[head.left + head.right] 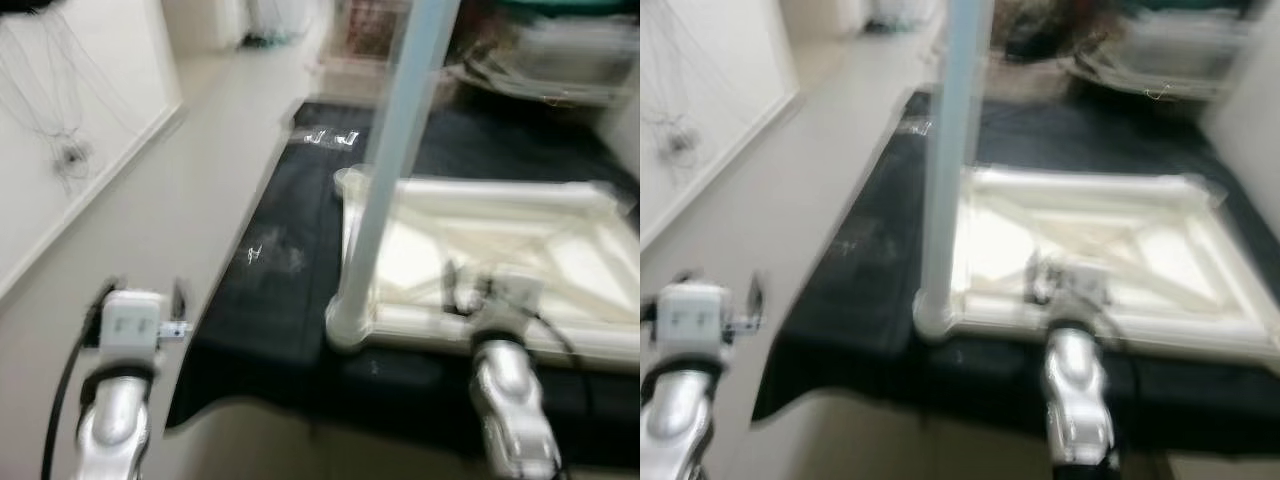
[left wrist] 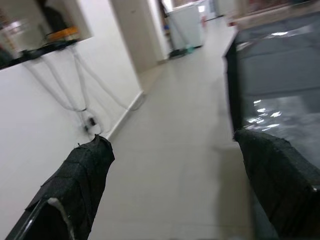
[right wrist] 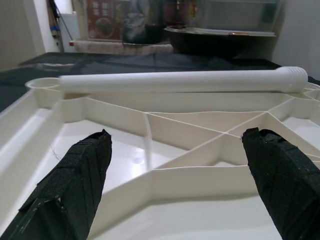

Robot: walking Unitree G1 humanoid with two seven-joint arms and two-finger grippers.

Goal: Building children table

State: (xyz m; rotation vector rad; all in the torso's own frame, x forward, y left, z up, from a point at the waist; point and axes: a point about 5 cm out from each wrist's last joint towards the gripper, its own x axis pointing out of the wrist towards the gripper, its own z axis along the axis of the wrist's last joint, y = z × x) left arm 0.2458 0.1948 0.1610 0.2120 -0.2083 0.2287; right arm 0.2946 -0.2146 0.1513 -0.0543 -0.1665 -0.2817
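Note:
A white plastic table top [image 1: 420, 250] lies upside down on a black mat [image 1: 290, 300], its ribbed underside facing up. One white leg [image 1: 395, 150] stands upright in the near left corner socket. Another white leg [image 3: 185, 80] lies flat along the table top's far edge. My right gripper [image 3: 176, 137] hovers over the near edge of the table top [image 3: 165, 150], open, with nothing between its fingers. My left gripper [image 2: 172, 140] is also open and hangs over the pale floor [image 2: 180, 150], left of the mat and apart from the table parts.
Strips of clear tape [image 1: 332, 138] lie at the mat's far left corner. A white wall with hanging cables [image 1: 60, 150] runs along the left. Boxes and clutter [image 1: 560, 60] stand behind the mat. Between wall and mat stretches a strip of floor [image 1: 180, 200].

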